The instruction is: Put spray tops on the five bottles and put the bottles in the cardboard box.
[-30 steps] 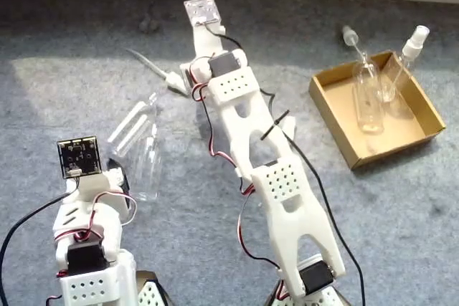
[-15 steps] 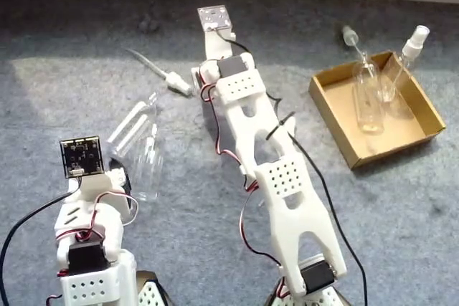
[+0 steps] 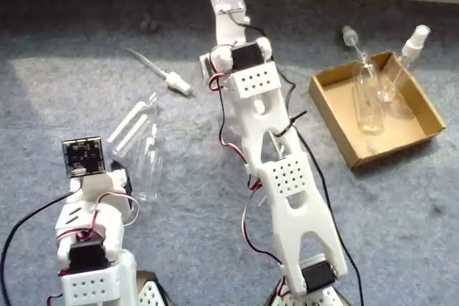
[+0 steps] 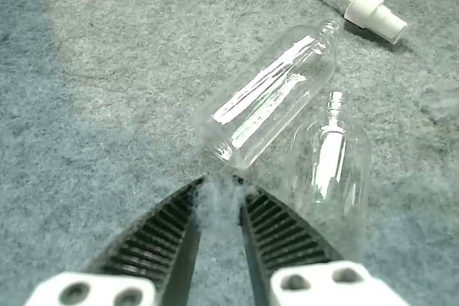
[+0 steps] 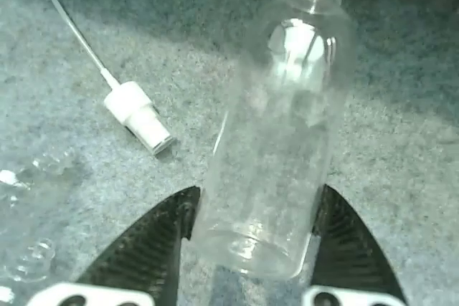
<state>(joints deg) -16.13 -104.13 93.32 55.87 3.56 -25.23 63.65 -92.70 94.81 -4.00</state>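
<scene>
The right gripper (image 5: 257, 202) clamps its ribbed black jaws on the base of a clear, round plastic bottle (image 5: 280, 127) — beside it, a white spray top (image 5: 136, 116) with a thin tube lies on grey carpet (image 5: 401, 177). The left gripper (image 4: 219, 185) has its jaws narrowly apart on nothing; two more clear bottles (image 4: 269, 94) (image 4: 330, 163) sit just past its tips.

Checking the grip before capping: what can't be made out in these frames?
1. High view: the right arm covers the right gripper and its held bottle.
2. Right wrist view: the held bottle's mouth is cut off by the frame edge.
3. High view: the boxed bottles in the cardboard box are too small to tell whether their spray tops are screwed tight.
</scene>
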